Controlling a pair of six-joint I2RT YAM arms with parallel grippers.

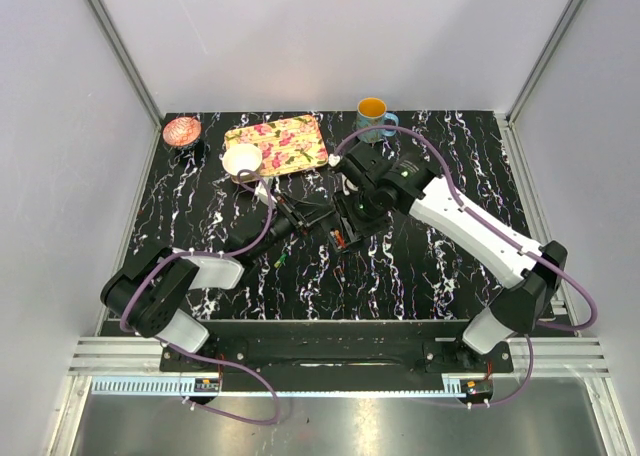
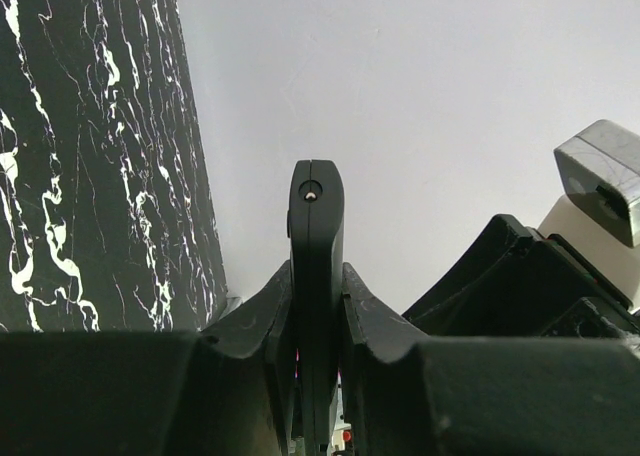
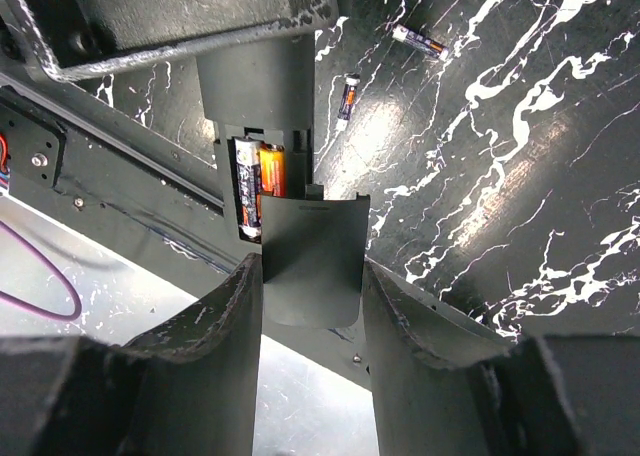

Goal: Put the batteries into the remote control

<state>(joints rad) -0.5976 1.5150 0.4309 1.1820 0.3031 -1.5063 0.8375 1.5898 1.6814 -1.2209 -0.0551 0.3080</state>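
Two seated batteries (image 3: 260,181) show plainly from the right wrist; left jaws grip the remote control (image 2: 316,236), right jaws its cover (image 3: 312,266).

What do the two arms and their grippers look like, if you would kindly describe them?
The left arm and right arm both have smooth white link shells between black joint housings. A purple cable loops loosely along each. The left gripper and right gripper are matte black, each with two broad, curved fingers.

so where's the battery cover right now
Right wrist view: the battery cover is clamped in the right gripper, at the lower end of the remote control's open compartment.
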